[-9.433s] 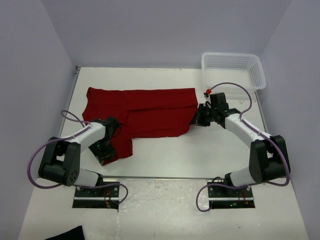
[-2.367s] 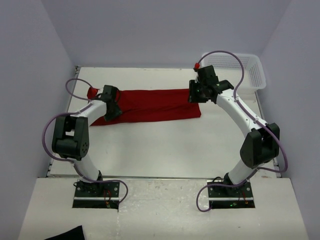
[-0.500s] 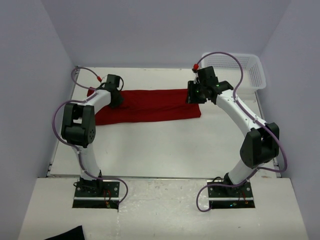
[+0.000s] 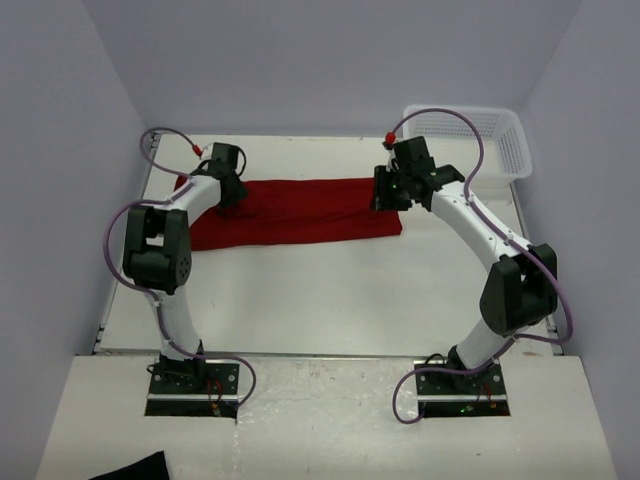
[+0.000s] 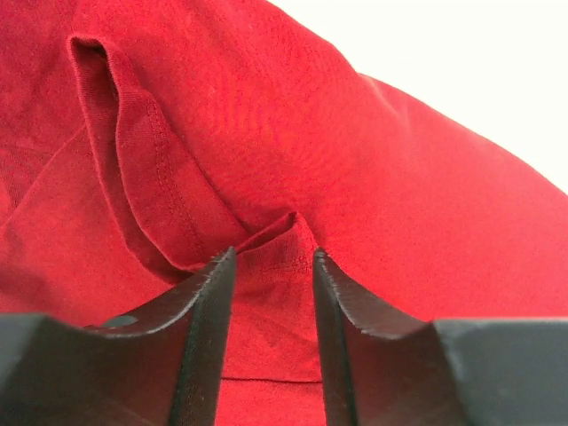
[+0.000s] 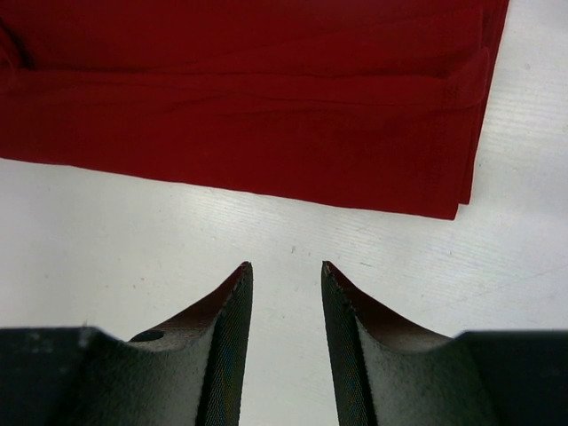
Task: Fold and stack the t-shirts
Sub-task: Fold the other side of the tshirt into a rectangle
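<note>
You now have the t-shirt (image 4: 300, 212) lying as one long, narrow band across the upper middle of the table (image 4: 330, 300). A few seconds ago it was a much broader sheet with a flap hanging toward the near edge at the left. That lengthwise fold looks done, so judge the job as roughly midway: the band is not yet folded across its length or stacked. Your left gripper (image 4: 228, 190) has travelled from the near-left part of the cloth up to the shirt's upper left corner. In its wrist view the jaws stand apart over the fabric, with a small puckered ridge of cloth rising between the tips; it looks released, not clamped. Your right gripper (image 4: 388, 195) sits at the band's right end in the upper right of centre. It is open too, its ribbed fingers (image 6: 226, 337) hovering over bare table just short of the shirt's straight lower edge, holding nothing. The cloth is a plain dark red knit, soft and matte, slumping into shallow creases. A double-stitched hem (image 5: 133, 151) curls down the left of the left wrist view. At the right end the layers stack in neat, slightly stepped edges with a squared corner. The tabletop is pale, smooth and faintly scuffed. The white mesh basket (image 4: 500, 135) waits in the far upper right corner, well apart from the shirt.
</note>
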Controlling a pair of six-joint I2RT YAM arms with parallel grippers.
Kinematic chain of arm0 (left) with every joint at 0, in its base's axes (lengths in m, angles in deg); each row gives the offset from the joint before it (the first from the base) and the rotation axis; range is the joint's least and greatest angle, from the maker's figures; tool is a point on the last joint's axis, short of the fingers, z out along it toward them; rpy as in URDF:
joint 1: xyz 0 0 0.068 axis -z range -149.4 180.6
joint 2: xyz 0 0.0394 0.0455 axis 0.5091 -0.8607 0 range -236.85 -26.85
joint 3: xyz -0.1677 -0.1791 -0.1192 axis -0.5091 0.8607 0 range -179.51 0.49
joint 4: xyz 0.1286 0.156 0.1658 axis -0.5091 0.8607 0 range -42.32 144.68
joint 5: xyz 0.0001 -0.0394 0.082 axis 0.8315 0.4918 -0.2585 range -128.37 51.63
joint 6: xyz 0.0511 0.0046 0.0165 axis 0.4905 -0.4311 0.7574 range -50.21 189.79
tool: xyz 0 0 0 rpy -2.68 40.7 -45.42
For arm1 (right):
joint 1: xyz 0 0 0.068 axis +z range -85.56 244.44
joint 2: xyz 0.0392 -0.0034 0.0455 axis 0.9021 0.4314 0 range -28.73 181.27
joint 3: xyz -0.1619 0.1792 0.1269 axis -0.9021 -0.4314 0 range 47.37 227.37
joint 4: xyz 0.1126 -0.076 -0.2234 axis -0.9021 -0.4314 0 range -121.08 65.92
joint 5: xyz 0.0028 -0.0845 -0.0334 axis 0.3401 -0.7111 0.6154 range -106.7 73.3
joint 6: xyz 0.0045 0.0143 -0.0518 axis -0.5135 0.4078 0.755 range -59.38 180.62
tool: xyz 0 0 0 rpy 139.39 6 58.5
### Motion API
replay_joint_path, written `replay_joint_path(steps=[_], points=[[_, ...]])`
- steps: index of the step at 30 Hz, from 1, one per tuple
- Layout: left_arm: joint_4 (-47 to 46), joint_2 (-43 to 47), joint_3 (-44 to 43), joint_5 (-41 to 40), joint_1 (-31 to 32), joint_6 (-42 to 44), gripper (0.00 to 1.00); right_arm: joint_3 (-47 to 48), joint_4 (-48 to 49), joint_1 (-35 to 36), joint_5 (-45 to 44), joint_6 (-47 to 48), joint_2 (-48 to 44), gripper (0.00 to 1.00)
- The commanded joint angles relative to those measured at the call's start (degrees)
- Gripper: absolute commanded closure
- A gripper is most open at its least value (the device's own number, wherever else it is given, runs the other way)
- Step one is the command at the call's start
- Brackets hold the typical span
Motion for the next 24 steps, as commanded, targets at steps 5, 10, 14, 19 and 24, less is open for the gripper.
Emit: replay_joint_path(steps=[5,10,14,19,24], points=[[-0.6,-2.1,-3.3,-1.0,-0.4,0.9,0.54,-0.4,1.9,-0.2,1.6,-0.3,-0.5,0.61],[-1.1,-4.1,-4.1,-0.1,-0.4,1.2,0.58,-0.5,2.2,-0.2,1.6,-0.3,-0.3,0.62],[-1.3,-5.3,-4.4,0.5,-0.4,1.4,0.62,-0.5,2.4,-0.2,1.8,-0.4,-0.1,0.61],[-1.4,-6.5,-4.9,1.2,-0.4,1.7,0.72,-0.4,2.4,-0.1,1.7,-0.4,-0.1,0.62],[-1.7,-5.5,-4.4,1.1,-0.4,1.7,1.0,-0.5,2.6,-0.1,1.8,-0.6,0.3,0.62]])
